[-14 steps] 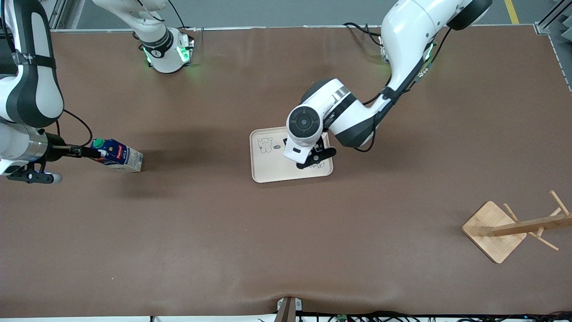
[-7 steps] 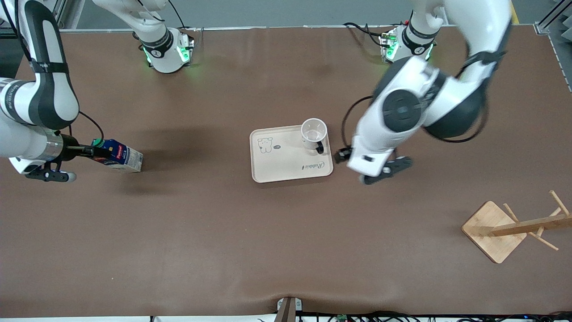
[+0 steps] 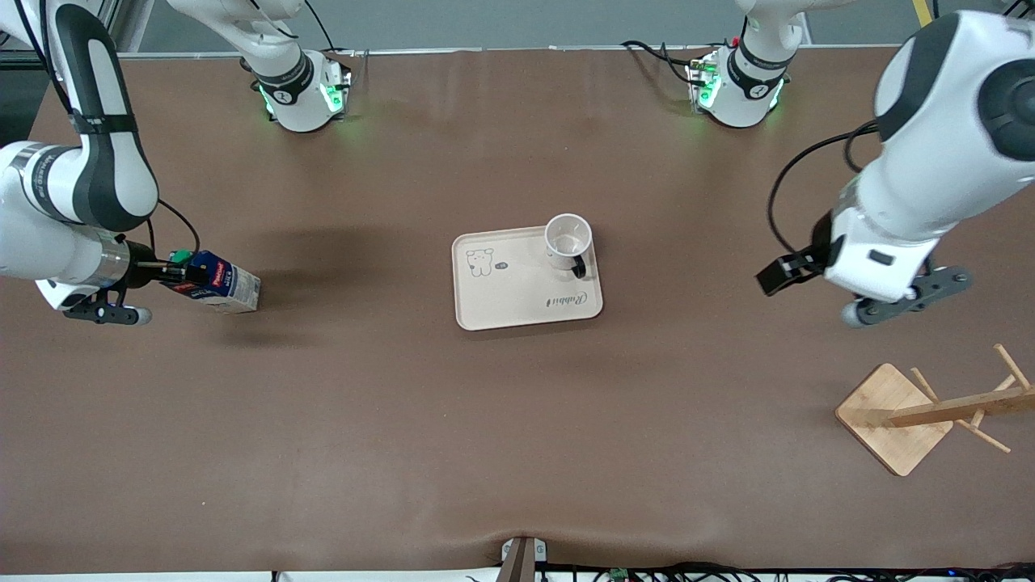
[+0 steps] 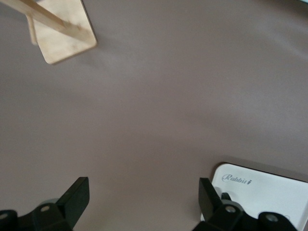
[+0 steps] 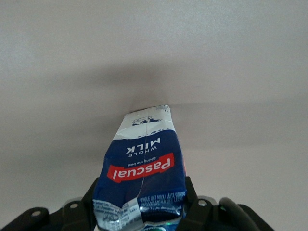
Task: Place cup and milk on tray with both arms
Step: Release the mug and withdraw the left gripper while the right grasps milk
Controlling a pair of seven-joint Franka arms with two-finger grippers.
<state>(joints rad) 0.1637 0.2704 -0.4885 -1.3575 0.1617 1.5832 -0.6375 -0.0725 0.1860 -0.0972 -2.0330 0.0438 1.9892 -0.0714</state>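
Note:
The white cup (image 3: 568, 238) stands upright on the cream tray (image 3: 517, 295), at the tray's corner toward the left arm's base, nothing holding it. My left gripper (image 3: 904, 297) is open and empty over bare table between the tray and the wooden rack; in the left wrist view (image 4: 143, 204) its fingers stand wide apart and a tray corner (image 4: 269, 190) shows. My right gripper (image 3: 171, 275) is shut on the top of the dark-blue milk (image 3: 217, 281), at the right arm's end of the table. In the right wrist view (image 5: 140, 209) the fingers press both sides of the milk (image 5: 144, 166).
A wooden mug rack (image 3: 893, 416) with pegs stands toward the left arm's end, nearer the front camera; it also shows in the left wrist view (image 4: 65, 33). Brown mat (image 3: 517, 420) covers the table. Cables lie by the left arm's base (image 3: 737, 81).
My left gripper has left the cup standing on the tray and swung away toward the left arm's end of the table. My right gripper has come down and closed on the milk.

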